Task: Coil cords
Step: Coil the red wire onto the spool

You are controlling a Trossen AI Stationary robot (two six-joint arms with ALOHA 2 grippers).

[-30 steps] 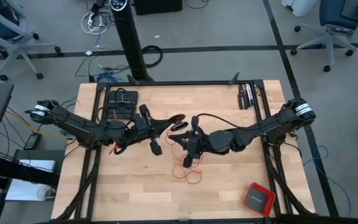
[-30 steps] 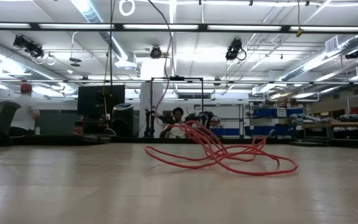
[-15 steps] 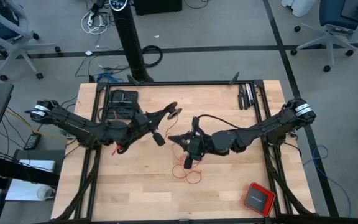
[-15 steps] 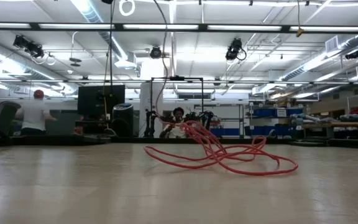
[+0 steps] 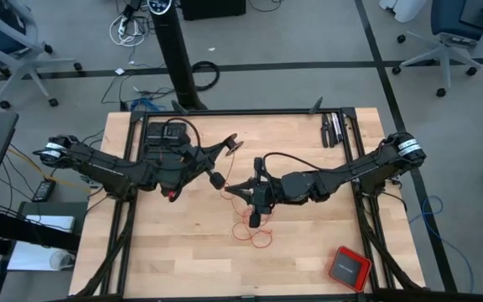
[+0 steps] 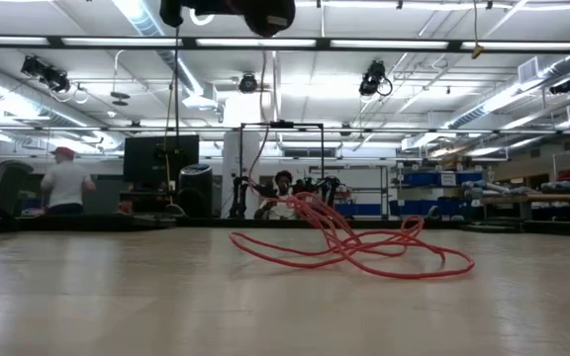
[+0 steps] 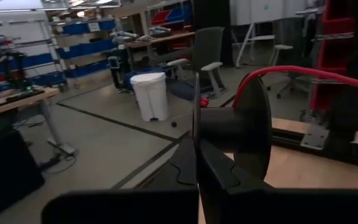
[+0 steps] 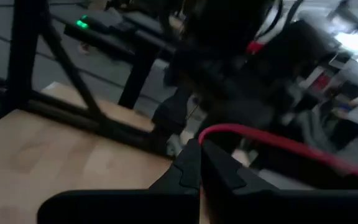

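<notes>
1. High view: the red cord [image 5: 257, 228] is seen lying in loose loops on the desk [image 5: 183, 268] near its middle, with one strand rising to the right claw [image 5: 230, 187].
2. The cord is judged to be very light, thin and limp; loops would likely tangle or spring apart, so a hold on a single strand near a free end is advised.
3. The right claw is closed on the cord. The left claw [image 5: 227, 148], just beside it and raised, is closed on what looks like a dark spool [image 7: 252, 127], past which the cord runs.
4. A red box [image 5: 348, 268] sits well apart by the desk's corner; a dark device [image 5: 164, 136] lies under the left arm. Neither is judged to be in the way.
</notes>
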